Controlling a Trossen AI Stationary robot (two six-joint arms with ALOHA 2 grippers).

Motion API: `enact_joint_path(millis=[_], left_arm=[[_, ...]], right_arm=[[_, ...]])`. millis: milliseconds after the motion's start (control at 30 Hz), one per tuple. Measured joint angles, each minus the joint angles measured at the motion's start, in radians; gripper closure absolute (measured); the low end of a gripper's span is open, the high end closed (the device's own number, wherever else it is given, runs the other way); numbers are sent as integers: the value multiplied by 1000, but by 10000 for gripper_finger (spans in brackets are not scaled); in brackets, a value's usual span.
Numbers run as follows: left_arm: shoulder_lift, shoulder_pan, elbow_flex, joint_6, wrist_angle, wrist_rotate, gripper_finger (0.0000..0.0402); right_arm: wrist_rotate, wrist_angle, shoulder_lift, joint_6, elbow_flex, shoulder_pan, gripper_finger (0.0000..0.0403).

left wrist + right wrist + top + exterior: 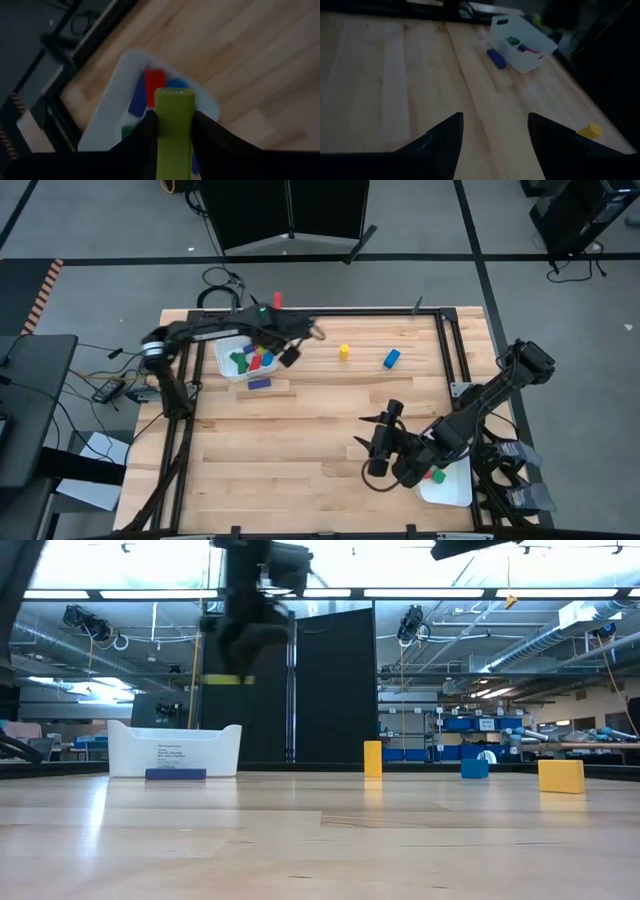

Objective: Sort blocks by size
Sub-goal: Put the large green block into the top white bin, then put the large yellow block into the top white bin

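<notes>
My left gripper (288, 352) is shut on a yellow-green bar (173, 125) and hangs over the right end of the white tray (228, 370) at the table's far left. The tray holds red, blue and green blocks (154, 82). A blue bar (260, 383) lies flat on the table against the tray's near side. A yellow block (344, 351) stands upright and a blue block (391, 358) lies at the far middle. My right gripper (378, 450) is open and empty above the near right of the table. My left gripper pinches the yellow-green bar by its two long sides (161, 131) between the two fingers. The bar lies across the fingers, and its ends stick out to either side of the fingertips. It is lifted clear, above the tray.
A second white tray (452, 488) with a red and a green block sits at the near right corner, under the right arm. Another yellow block (561, 776) lies on the table's right side. Bare wood (300, 440) spreads across the middle and near left.
</notes>
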Motion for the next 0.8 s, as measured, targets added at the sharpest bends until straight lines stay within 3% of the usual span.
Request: enact_joint_path(millis=[200, 400, 633, 800], left_arm=[[-239, 71, -422, -16, 269, 77, 308], [-360, 138, -638, 32, 406, 17, 307], [-394, 169, -698, 130, 579, 58, 177], [-412, 167, -681, 195, 635, 117, 102]], right_arm=[[-47, 9, 0, -31, 0, -82, 159], [-95, 11, 18, -86, 0, -253, 134], [-221, 87, 90, -147, -34, -495, 96], [-389, 255, 98, -150, -113, -671, 83]])
